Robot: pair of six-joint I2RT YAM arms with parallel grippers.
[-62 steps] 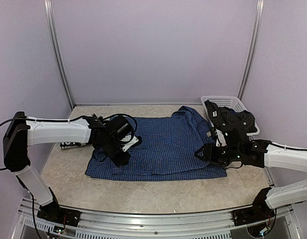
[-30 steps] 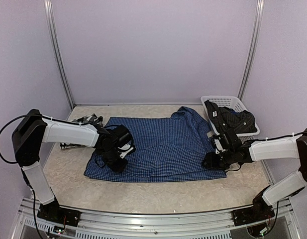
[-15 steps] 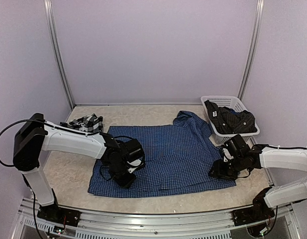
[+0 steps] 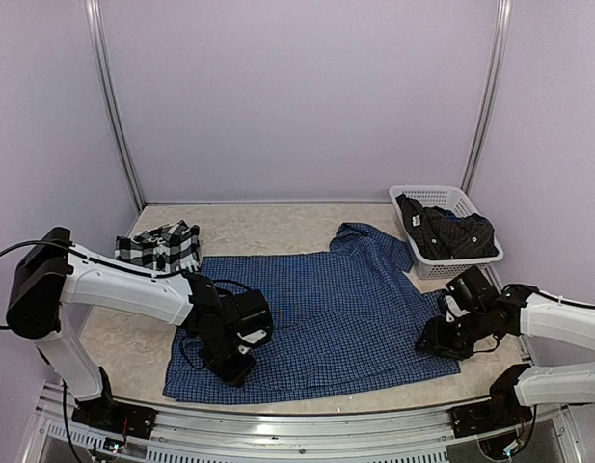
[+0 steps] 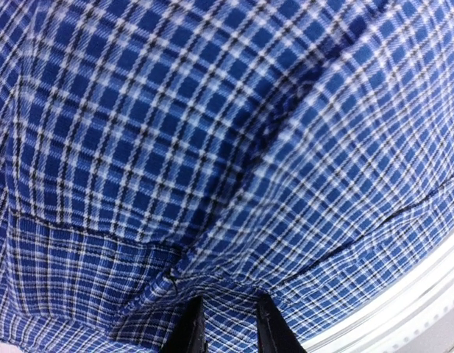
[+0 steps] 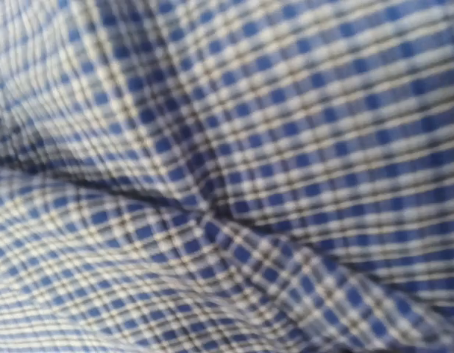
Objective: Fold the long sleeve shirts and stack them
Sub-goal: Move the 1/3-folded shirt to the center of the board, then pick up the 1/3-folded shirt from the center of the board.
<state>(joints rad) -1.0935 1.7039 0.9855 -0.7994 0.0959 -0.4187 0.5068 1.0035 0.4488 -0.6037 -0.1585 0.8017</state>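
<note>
I have my left gripper [image 4: 229, 367] slightly open on the blue checked shirt [image 4: 326, 309] at its 7 o'clock hem, along the table's [image 4: 278, 224] near edge. My right gripper [image 4: 437, 342] is on the 4 o'clock corner, grip unreadable. The plaid shirt [image 4: 157, 246] lies at 10 o'clock.

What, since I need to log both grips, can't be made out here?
Right gripper: top view, wrist hides fingers; right wrist view, only blurred blue shirt.
Left gripper: left wrist view, fingers cut by bottom edge.
Basket: dark contents too small to identify, top view.
</note>
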